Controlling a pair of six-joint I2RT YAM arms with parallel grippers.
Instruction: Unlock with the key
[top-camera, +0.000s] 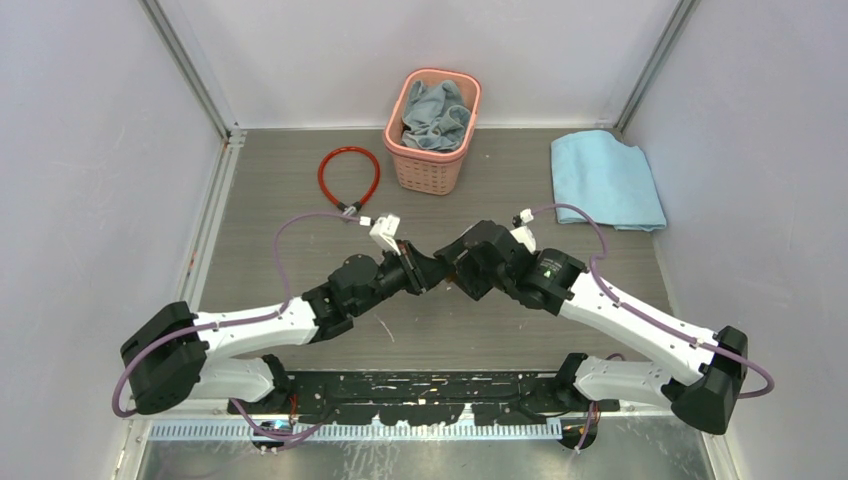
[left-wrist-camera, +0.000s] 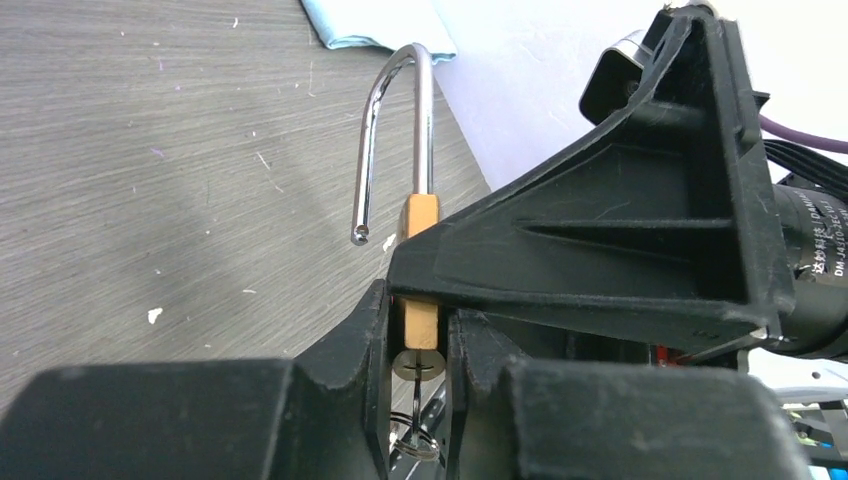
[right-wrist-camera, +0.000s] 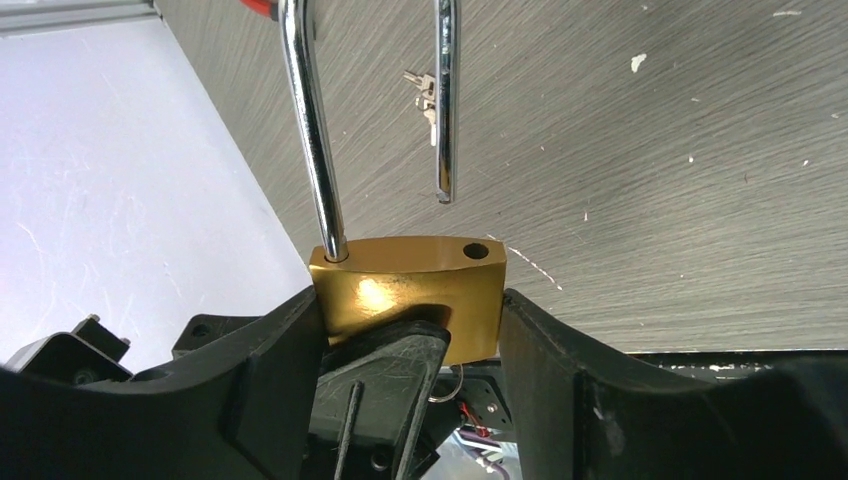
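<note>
The lock (right-wrist-camera: 405, 285) hangs in mid-air over the middle of the table (top-camera: 270, 200), where the two arms meet, its shackle (right-wrist-camera: 310, 130) pointing toward the right wrist camera. The shackle's free leg stands clear of its hole in the brass, so the lock looks already sprung. The right gripper (right-wrist-camera: 410, 320) is opening at the narrow edges of the body and leaves the keyed end bare for the other arm. The left gripper (left-wrist-camera: 418, 330) comes in at that end, its fingers pinched against the wide faces of the brass just above a key ring (left-wrist-camera: 415, 440). Whether the pads bear on the key itself I cannot tell. Spare keys (right-wrist-camera: 425, 95) lie on the table beyond the shackle. Farther back are a red loop (top-camera: 322, 175), a pink basket (top-camera: 425, 170) of grey cloth and a blue cloth (top-camera: 605, 180), all well apart from the grippers. Nothing crowds them but each other.
</note>
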